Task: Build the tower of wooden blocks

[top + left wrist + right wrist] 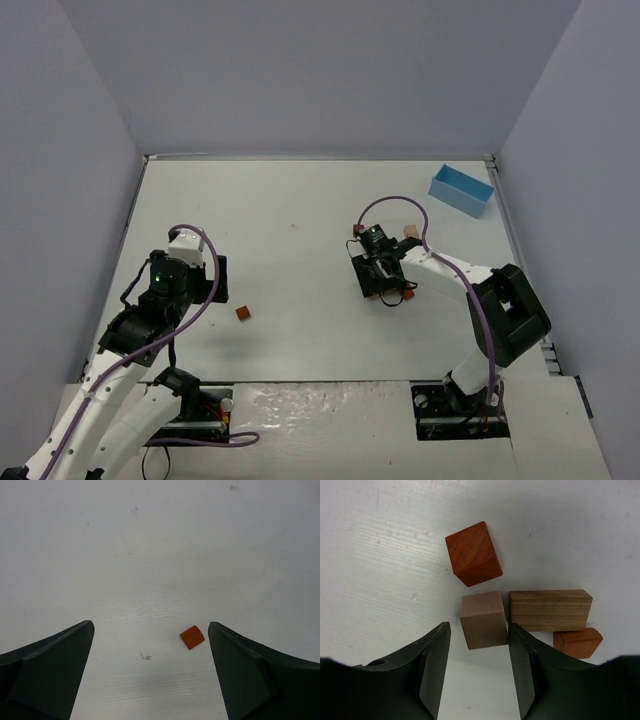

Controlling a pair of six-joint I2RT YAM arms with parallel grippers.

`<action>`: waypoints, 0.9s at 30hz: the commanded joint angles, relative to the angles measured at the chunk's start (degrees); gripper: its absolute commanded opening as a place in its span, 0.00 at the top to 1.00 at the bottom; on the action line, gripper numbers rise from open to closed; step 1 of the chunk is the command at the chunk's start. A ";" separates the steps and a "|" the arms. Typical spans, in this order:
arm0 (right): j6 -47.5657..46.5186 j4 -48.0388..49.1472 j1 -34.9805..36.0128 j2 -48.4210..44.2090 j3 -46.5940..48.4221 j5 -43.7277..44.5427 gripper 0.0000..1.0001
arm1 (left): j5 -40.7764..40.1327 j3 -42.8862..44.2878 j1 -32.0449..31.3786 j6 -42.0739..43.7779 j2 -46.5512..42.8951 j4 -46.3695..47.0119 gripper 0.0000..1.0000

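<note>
In the right wrist view, a tan wooden cube (482,619) sits at the tips of my right gripper (479,626). The right finger (520,650) is against the cube's side and the left finger (437,655) stands off with a gap, so the jaws are open. Around the cube lie an orange-brown cube (474,553), a long brown block (550,610) and a small orange piece (577,642). A reddish round-topped block (192,637) lies on the table just inside the right finger of my wide-open left gripper (151,625). The top view shows that block (243,313) alone near the left gripper (218,280).
A light blue box (461,189) stands at the far right of the white table (290,200). Two more small blocks, one reddish (355,231) and one tan (410,232), lie behind the right gripper (385,285). Grey walls close in the left, right and back.
</note>
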 commanded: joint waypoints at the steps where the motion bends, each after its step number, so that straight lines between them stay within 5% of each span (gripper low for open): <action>1: 0.16 -0.66 0.25 -0.03 2.79 1.90 0.56 | 0.33 0.74 0.42 -0.12 0.66 3.40 0.03; 15: -0.72 -3.89 -2.09 -5.93 7.61 6.70 0.96 | 0.31 0.68 0.42 -0.12 0.76 3.42 0.03; 27: -8.55 -4.99 -18.62 -2.27 12.57 -1.30 0.99 | 0.68 0.67 0.42 0.16 0.34 3.49 0.03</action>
